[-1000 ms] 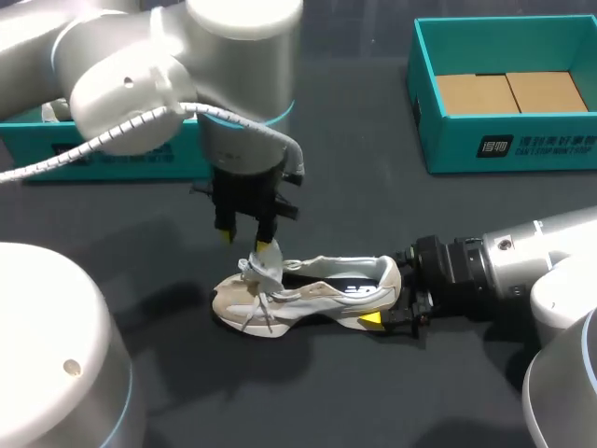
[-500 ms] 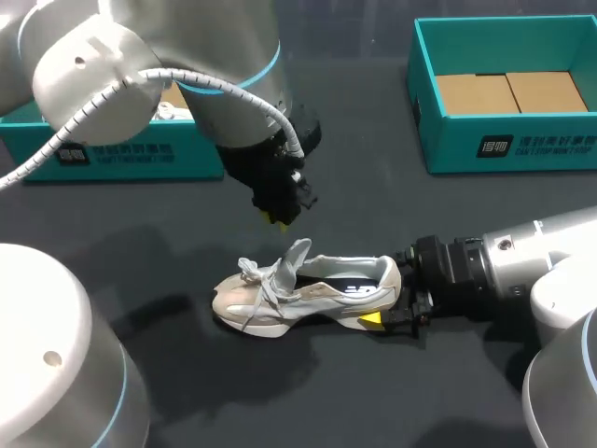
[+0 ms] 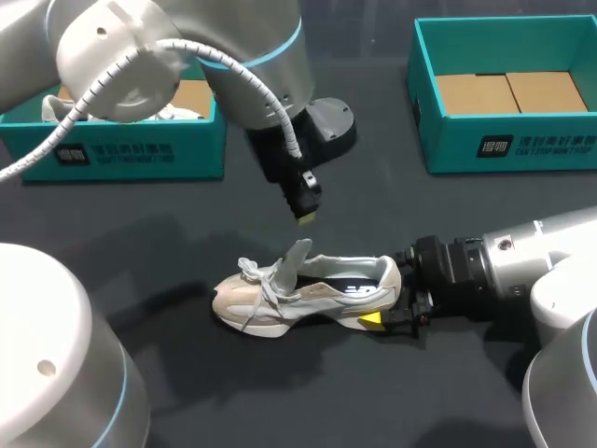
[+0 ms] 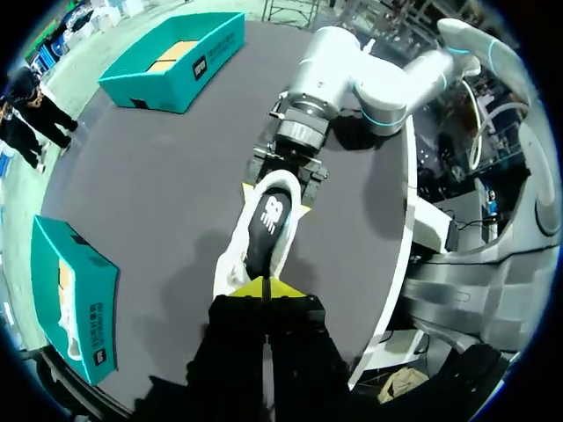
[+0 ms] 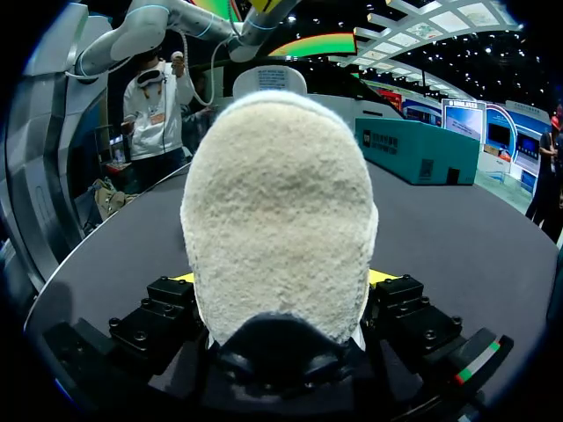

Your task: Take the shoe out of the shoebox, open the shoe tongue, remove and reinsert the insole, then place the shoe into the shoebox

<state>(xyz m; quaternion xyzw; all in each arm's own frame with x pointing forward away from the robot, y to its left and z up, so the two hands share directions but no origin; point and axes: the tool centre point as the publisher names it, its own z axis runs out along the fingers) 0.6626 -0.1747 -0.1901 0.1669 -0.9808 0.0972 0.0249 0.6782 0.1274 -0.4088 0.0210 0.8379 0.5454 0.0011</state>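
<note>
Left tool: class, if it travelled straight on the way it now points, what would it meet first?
Most likely the shoe: the left tool points down at its raised tongue and opening. Which part comes first is unclear.

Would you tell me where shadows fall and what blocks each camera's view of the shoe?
Head view: a soft shadow lies on the table left of the shoe. Left wrist view: a shadow darkens the table beside the shoe. Right wrist view: the shoe's heel, held in the right gripper, fills the middle.
</note>
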